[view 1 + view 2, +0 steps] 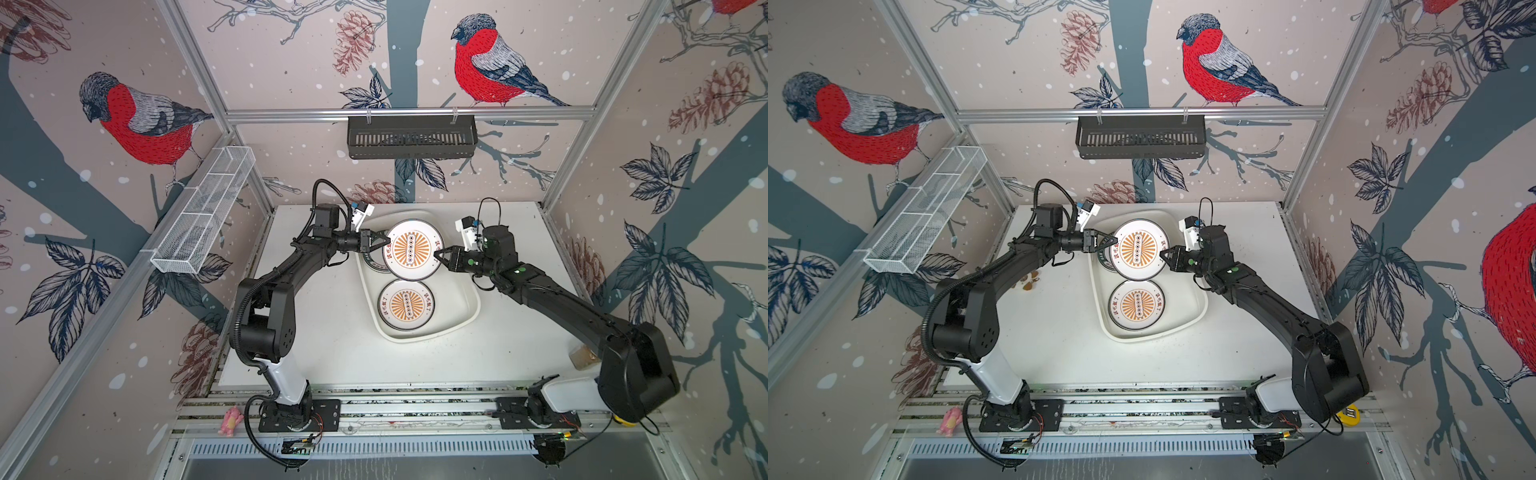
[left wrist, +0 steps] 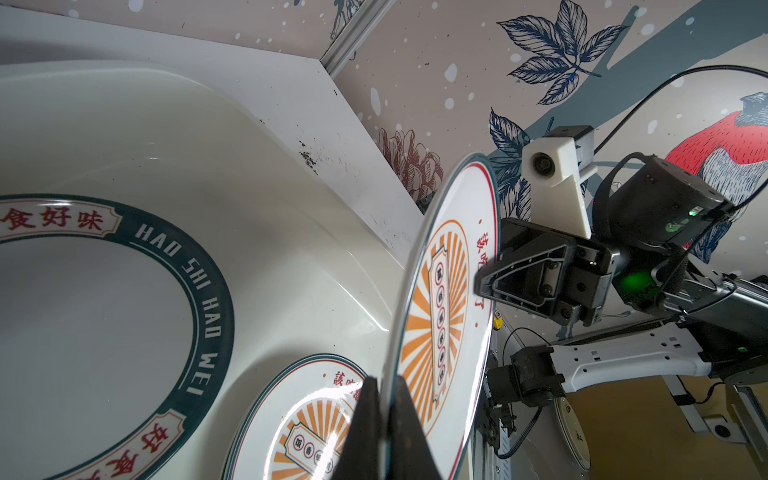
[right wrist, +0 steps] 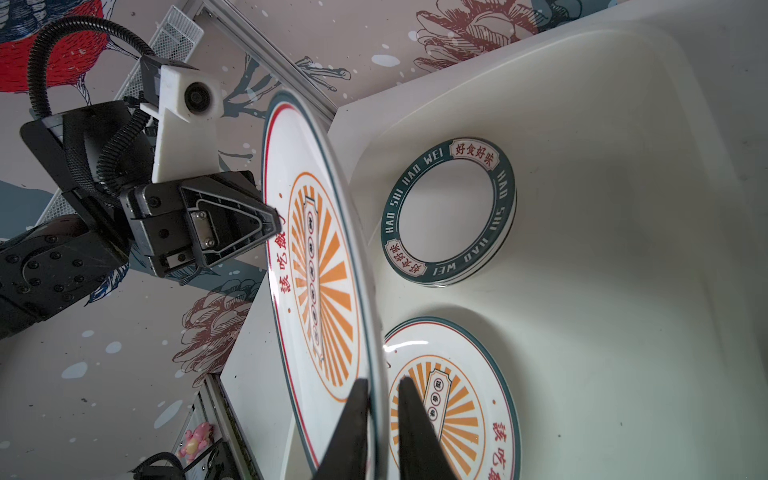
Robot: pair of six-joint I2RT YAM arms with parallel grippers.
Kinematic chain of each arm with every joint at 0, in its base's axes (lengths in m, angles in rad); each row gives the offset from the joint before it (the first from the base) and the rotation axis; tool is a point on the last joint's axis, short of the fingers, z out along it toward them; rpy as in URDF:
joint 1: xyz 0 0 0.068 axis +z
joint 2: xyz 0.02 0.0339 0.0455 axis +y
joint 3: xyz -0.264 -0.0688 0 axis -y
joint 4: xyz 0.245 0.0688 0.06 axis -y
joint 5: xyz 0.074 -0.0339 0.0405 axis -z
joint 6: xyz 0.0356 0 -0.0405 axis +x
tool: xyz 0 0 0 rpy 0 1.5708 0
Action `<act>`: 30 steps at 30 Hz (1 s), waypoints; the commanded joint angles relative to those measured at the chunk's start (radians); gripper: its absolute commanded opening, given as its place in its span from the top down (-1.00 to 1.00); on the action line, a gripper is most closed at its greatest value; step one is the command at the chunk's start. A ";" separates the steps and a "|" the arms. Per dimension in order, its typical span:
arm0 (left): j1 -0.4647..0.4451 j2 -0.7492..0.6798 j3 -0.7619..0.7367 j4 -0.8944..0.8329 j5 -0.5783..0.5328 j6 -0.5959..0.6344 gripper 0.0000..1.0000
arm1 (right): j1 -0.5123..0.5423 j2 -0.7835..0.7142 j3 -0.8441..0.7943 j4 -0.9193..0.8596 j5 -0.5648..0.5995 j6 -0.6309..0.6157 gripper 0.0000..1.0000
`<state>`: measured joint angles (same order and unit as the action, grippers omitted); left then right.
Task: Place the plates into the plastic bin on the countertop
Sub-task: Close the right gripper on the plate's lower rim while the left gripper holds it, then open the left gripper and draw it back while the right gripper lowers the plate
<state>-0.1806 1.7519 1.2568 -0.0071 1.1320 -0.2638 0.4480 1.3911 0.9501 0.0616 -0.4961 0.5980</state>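
Observation:
A white plate [image 1: 411, 249] [image 1: 1138, 249] with an orange sunburst centre is held tilted above the far half of the plastic bin [image 1: 469, 320] [image 1: 1200, 316]. My left gripper [image 1: 386, 241] [image 2: 384, 380] is shut on its left rim. My right gripper [image 1: 436, 254] [image 3: 384, 380] is shut on the opposite rim. The wrist views show this plate [image 2: 440, 311] [image 3: 316, 270] nearly edge-on. Inside the bin lie a second sunburst plate [image 1: 406, 304] [image 3: 457, 407] and a stack of green lettered-rim plates [image 1: 376, 266] [image 3: 449, 212], partly hidden under the held plate in both top views.
The bin stands on the white countertop [image 1: 324, 332]. A black slotted rack [image 1: 411, 137] hangs on the back wall and a white wire basket [image 1: 203, 216] on the left wall. A pink toy [image 1: 230, 419] lies on the front rail. Small brown bits [image 1: 1027, 282] lie by the left arm.

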 commanded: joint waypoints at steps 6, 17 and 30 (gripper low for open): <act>-0.003 -0.023 -0.017 0.035 0.071 0.009 1.00 | -0.017 -0.007 -0.021 0.036 -0.031 0.007 0.92; 0.003 -0.057 -0.014 0.007 0.010 0.047 -0.24 | -0.067 -0.041 -0.029 -0.029 -0.047 -0.006 0.95; 0.175 -0.110 0.122 -0.095 0.003 0.064 -0.31 | -0.104 0.072 -0.010 -0.253 -0.171 -0.076 0.93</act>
<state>-0.0116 1.6638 1.3655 -0.0372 1.1351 -0.2676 0.3416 1.4528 0.9375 -0.1696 -0.6159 0.5465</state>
